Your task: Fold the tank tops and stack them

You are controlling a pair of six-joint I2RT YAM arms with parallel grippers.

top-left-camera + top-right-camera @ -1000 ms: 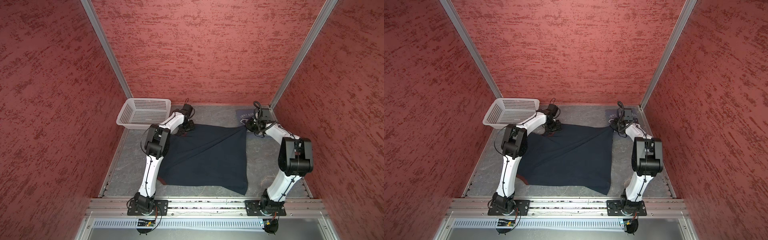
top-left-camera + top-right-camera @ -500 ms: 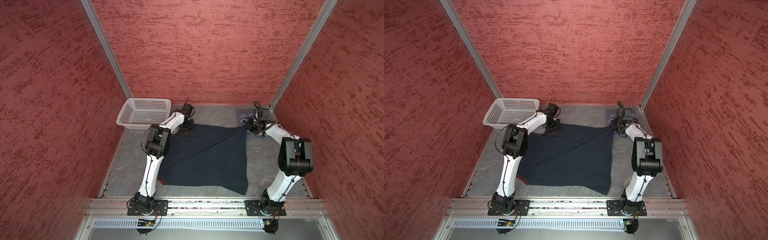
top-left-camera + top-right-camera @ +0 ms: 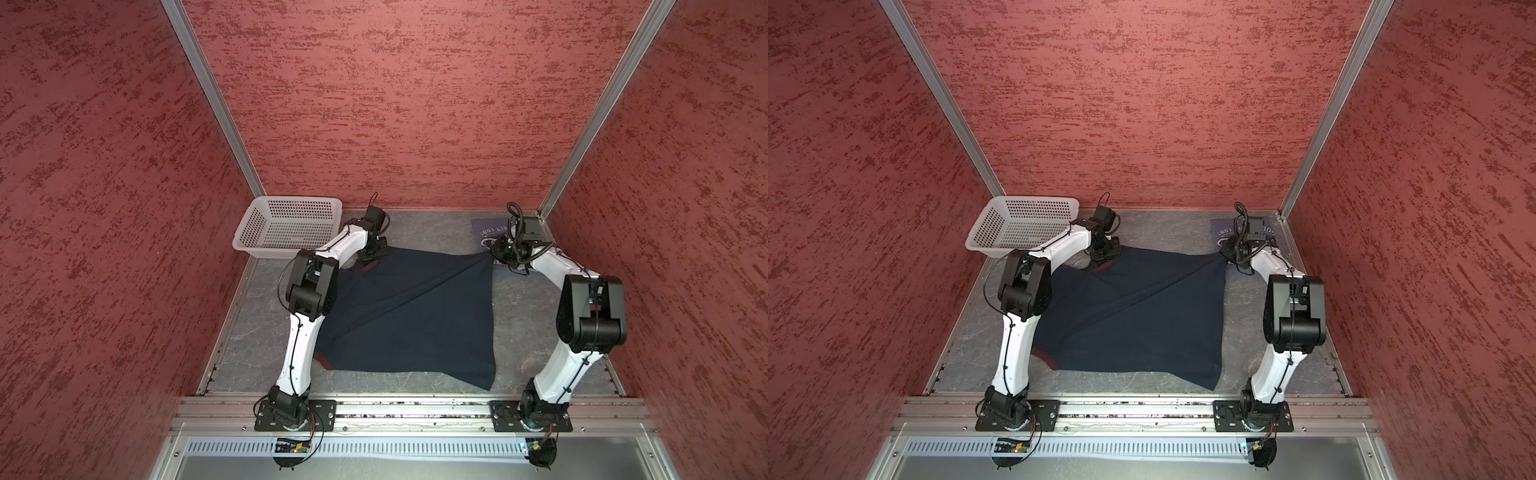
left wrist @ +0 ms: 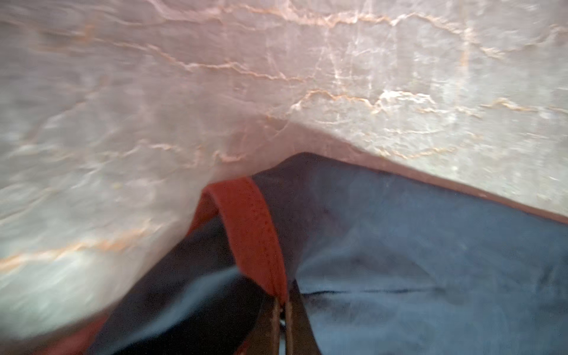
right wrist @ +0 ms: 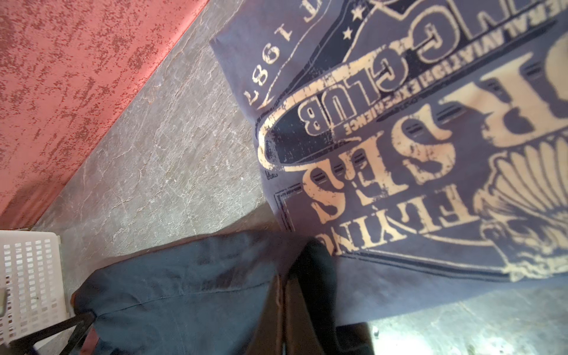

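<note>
A white perforated basket point(image 3: 254, 227) occupies the grey tabletop's point(image 3: 432, 232) far-left corner.

The left gripper point(image 4: 282, 302), its jaws apart a second ago, has closed them and now pinches the maroon trim point(image 4: 246, 221) at the far-left corner of the dark navy tank top point(image 3: 415, 316).

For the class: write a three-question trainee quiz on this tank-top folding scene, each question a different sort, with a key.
1. True or false: the left gripper and right gripper both pinch the navy top.
2. Where is the blue top? A: on the navy top; B: on the table, far right corner; C: hanging from the left gripper.
3. Fill in: the left gripper pinches ___ trim.
Key: 1 true; 2 B; 3 maroon.
</note>
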